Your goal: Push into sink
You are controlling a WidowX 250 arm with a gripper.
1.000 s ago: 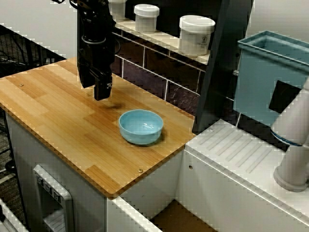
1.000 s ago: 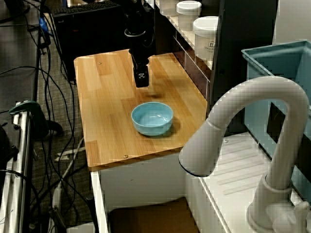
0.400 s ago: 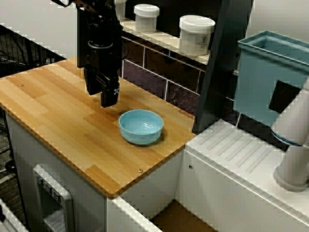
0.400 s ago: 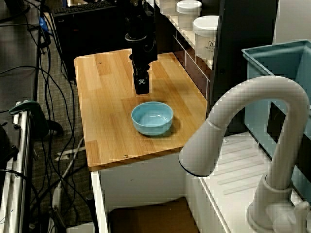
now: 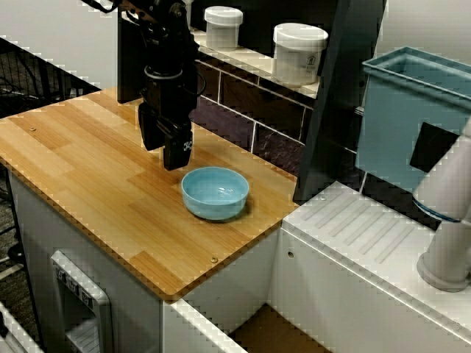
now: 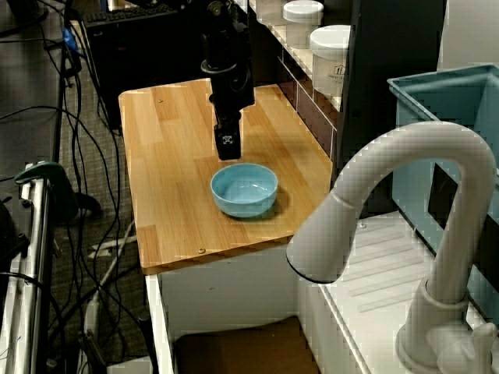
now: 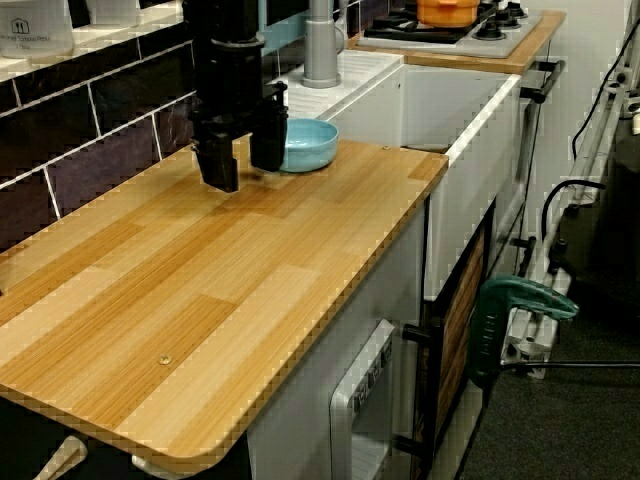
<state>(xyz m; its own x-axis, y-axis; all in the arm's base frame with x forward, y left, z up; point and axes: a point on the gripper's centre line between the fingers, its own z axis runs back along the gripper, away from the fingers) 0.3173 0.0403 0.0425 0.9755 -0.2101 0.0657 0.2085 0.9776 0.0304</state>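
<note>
Gripper [image 5: 171,147]: black, pointing down, upper centre-left in the view across the counter toward the tiled wall; it hangs just above the wooden counter [image 5: 81,169], just beside the bowl [image 5: 215,192] on its left. In the view along the counter from its far end, two fingers [image 7: 220,165] show with a gap between them, nothing held: jaws spread. Whether the gripper touches the bowl cannot be told.

Bowl: small, light blue, upright, resting on the counter near its right end, centre of frame. In the view past the tap it sits just below the gripper [image 6: 228,146]; bowl [image 6: 244,189].

Sink [image 5: 272,332]: brown floor and white walls, bottom centre of frame, below the counter's right corner, apart from the bowl. In the view past the tap it lies at bottom centre [image 6: 234,349].

Draining surface [image 5: 368,228]: white, ribbed, right of the counter.

Tap [image 6: 405,234]: white, curved, right foreground.

Bin [image 5: 412,118]: teal-blue, upper right.

Jars [image 5: 298,53]: white, lidded, on a ledge along the top, above dark tiles.
</note>
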